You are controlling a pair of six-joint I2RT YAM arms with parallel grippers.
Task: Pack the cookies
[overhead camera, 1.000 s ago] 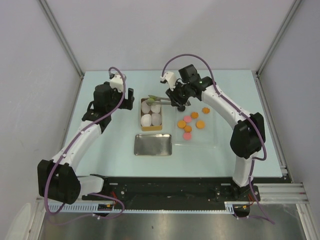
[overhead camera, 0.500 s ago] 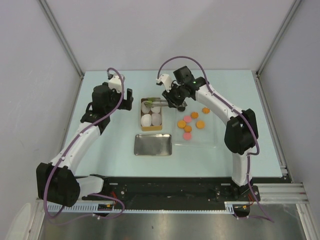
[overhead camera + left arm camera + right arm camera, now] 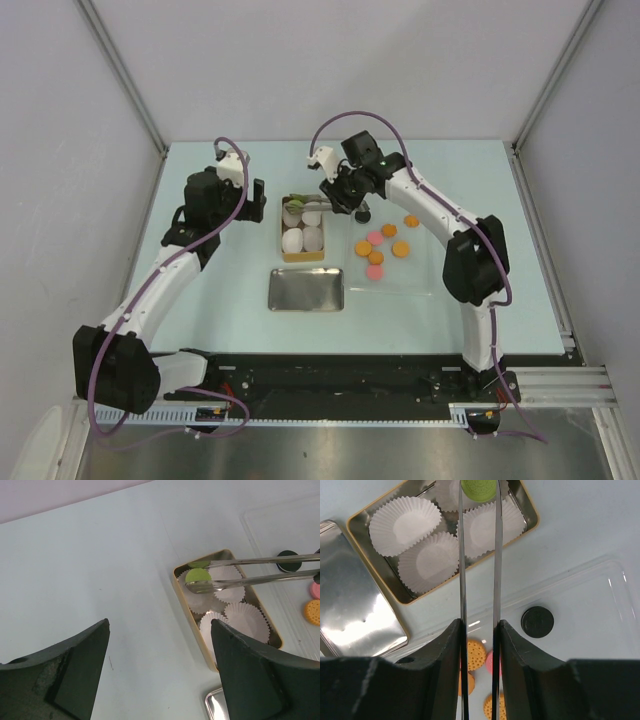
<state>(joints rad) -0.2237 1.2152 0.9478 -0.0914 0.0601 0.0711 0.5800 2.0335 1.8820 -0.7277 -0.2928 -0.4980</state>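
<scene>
My right gripper is shut on metal tongs. In the right wrist view the tong arms are pressed between its fingers. The tong tips pinch a green cookie over the far-left paper cup of the gold tin; the cookie also shows in the left wrist view. Orange cookies, pink cookies and a black cookie lie on the clear tray. My left gripper is open and empty, left of the tin.
The tin holds several white paper cups. Its silver lid lies flat in front of it. The tray sits right of the tin. Grey walls close in the table at the back and sides.
My right arm has moved left, carrying the tongs and green cookie further over the tin's far-left cup. The left arm has barely moved.
</scene>
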